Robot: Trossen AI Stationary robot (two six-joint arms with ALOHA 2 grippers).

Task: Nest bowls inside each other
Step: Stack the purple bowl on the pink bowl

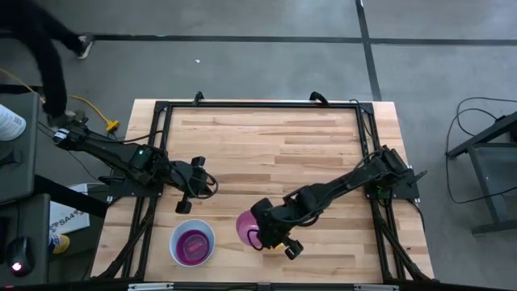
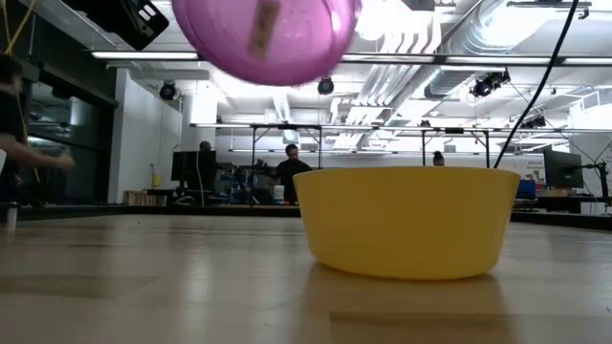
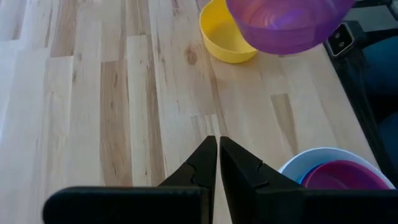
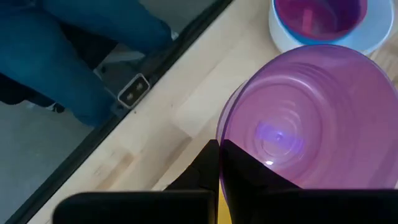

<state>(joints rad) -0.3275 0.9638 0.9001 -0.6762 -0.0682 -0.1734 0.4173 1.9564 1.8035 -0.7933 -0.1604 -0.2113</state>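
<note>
My right gripper [image 4: 219, 149] is shut on a see-through purple bowl [image 4: 298, 130], which hangs in the air near the table's front edge [image 1: 247, 226]. In the low view it floats high [image 2: 268, 38], above and beside a yellow bowl [image 2: 406, 222] that rests on its base on the table [image 3: 227, 37]. To the left stands a white bowl [image 1: 192, 242] with a blue bowl and a dark pink one nested inside [image 3: 339, 177]. My left gripper [image 3: 217, 142] hovers shut, with nothing in it, over bare wood left of centre [image 1: 194, 182]. My right gripper holds the purple bowl by its rim [image 4: 224, 124], one finger inside the bowl and one outside. The fingers slant down from the table's right side. The bowl is lifted clear of the table and tipped, its open side toward the wrist.
Black frame rails [image 1: 161, 109] run round the wooden table top [image 1: 275, 145]. A person in blue trousers [image 4: 74, 50] sits just beyond the front edge. The far half of the table is bare wood.
</note>
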